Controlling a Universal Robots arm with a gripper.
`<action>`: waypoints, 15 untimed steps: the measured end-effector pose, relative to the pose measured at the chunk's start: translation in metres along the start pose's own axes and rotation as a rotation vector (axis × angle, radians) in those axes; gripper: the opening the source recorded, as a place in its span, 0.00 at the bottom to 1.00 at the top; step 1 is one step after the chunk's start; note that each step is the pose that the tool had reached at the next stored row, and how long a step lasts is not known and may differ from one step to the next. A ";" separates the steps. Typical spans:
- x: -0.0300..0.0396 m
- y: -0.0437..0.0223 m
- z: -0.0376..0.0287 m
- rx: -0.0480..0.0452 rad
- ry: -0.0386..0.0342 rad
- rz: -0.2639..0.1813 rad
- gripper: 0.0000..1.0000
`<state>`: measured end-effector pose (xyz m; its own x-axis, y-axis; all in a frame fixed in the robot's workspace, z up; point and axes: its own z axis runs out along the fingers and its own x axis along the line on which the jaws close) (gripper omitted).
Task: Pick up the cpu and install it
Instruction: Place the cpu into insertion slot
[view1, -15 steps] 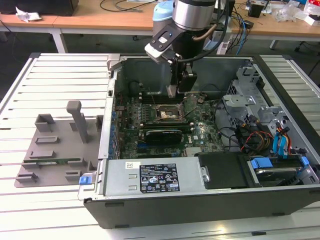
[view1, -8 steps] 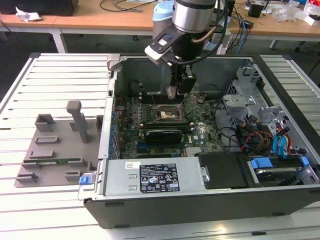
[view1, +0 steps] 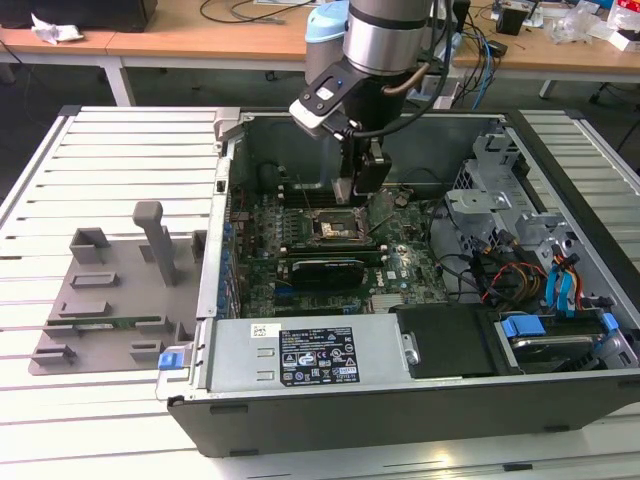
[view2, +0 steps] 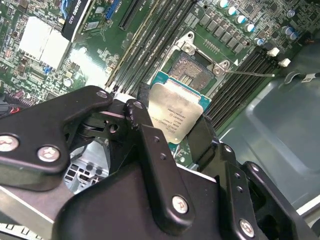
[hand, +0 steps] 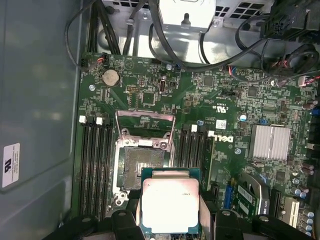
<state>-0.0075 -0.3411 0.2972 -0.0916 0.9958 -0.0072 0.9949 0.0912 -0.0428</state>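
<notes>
The cpu, a flat square chip with a pale silver top on a green edge, is clamped between my two black fingers. In the first wrist view the cpu hangs above the motherboard, just beside the open socket and partly overlapping its edge. The socket's metal frame is swung up, and the bare socket lies beyond the chip. In the exterior view my gripper reaches down into the open computer case, right above the socket. My gripper is shut on the chip's two opposite edges.
Memory slots flank the socket on both sides. A long black card lies in front of it. The case wall, drive cage, cables and power supply ring the board. A grey fixture tray sits on the exterior view's left.
</notes>
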 end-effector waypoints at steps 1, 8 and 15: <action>0.0000 0.0000 0.0004 0.0000 0.0000 0.000 0.55; 0.0001 0.0003 0.0073 0.0000 -0.0001 0.000 0.55; 0.0025 -0.0019 0.0160 0.0001 -0.0014 0.000 0.55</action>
<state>-0.0103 -0.3390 0.2813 -0.0916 0.9958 -0.0087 0.9949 0.0911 -0.0429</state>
